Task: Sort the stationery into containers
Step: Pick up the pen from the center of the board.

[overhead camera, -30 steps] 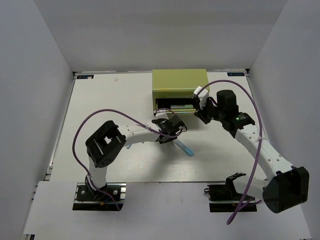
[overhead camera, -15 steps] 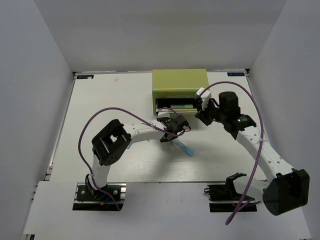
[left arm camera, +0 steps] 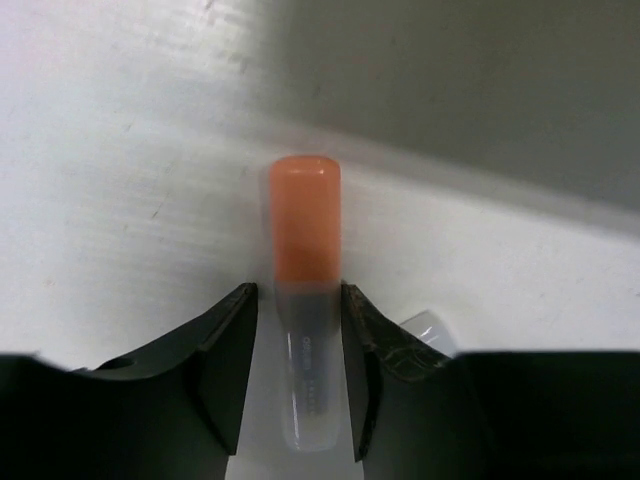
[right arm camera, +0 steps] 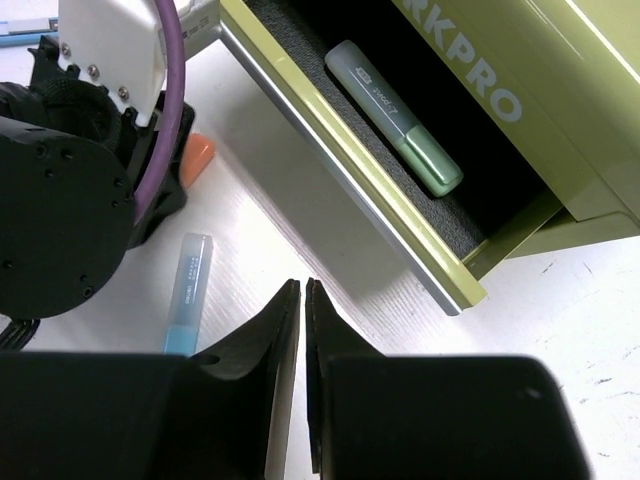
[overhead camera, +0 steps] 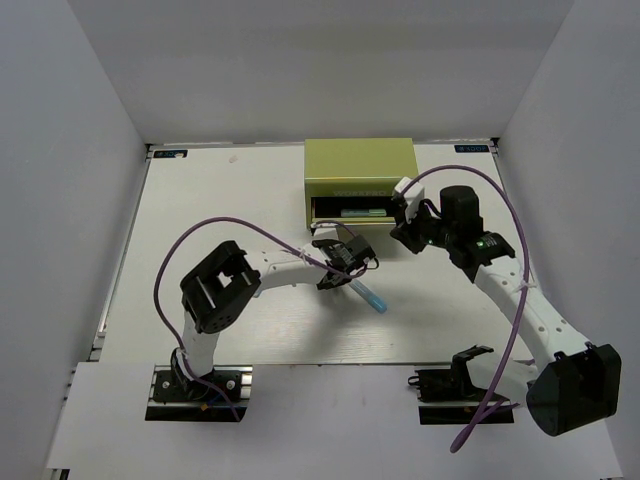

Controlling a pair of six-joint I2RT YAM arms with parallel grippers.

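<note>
Work cell: white tabletop (overhead camera: 200, 200) enclosed by three plain walls.
The rear wall (overhead camera: 320, 60) stands beyond both grippers. The left wall (overhead camera: 60, 200) rises outboard of the left gripper (overhead camera: 335, 268), and the right wall (overhead camera: 590, 150) rises outboard of the right gripper (overhead camera: 400, 215). All three walls are pale grey and unmarked. The tabletop is matt white with a faint grain and a small scuff (overhead camera: 235, 157) far beyond the left gripper. A metal rail (overhead camera: 100, 340) borders its left edge. A white panel (overhead camera: 330, 420) lies behind both grippers. Lighting is even and diffuse, and shadows are soft.
</note>
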